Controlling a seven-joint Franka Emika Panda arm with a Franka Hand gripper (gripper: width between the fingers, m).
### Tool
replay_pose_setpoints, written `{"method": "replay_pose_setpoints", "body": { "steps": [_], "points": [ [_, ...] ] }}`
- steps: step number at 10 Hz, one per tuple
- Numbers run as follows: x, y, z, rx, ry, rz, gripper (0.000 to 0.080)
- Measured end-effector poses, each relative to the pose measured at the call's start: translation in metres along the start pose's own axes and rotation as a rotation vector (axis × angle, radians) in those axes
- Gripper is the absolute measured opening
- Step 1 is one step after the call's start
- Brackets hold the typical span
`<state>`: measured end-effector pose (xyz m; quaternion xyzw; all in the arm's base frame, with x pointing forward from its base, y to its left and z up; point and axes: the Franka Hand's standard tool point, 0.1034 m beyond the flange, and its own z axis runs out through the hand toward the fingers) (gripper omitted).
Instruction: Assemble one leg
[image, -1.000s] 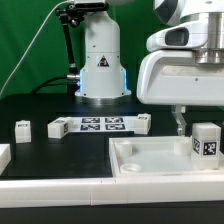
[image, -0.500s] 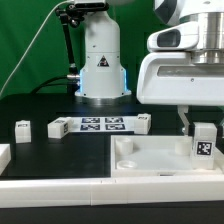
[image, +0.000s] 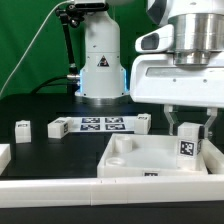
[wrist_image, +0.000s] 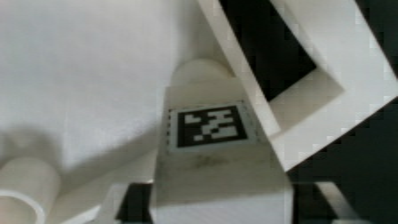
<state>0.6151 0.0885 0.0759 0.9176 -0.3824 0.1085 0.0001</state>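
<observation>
My gripper is shut on a leg, a small white block with a black-and-white tag, and holds it upright over the right part of the large white tray piece. The leg's lower end is at or just inside the tray's rim; I cannot tell whether it touches. In the wrist view the leg runs out from between the dark fingers of the gripper, with the tray piece behind it. Three more legs lie on the black table.
The marker board lies between the loose legs, in front of the robot base. A white part sits at the exterior view's left edge. A long white bar runs along the front.
The gripper has moved to the exterior view's left with the leg in it. The tray piece has shifted to the left as well.
</observation>
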Motion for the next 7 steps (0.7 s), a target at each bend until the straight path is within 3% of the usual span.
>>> {"method": "replay_pose_setpoints", "body": {
  "steps": [2,3,4,5,7],
  "points": [
    [0.0007,0.0012,0.0002,-0.001,-0.002,0.057,0.0318],
    [0.0009,0.0013,0.0003,-0.001,-0.002,0.048,0.0495],
    [0.0009,0.0014,0.0003,-0.001,-0.002,0.048,0.0495],
    [0.0009,0.0014,0.0003,-0.001,-0.002,0.048,0.0621],
    [0.0009,0.0014,0.0003,-0.001,-0.002,0.048,0.0641]
  ]
}}
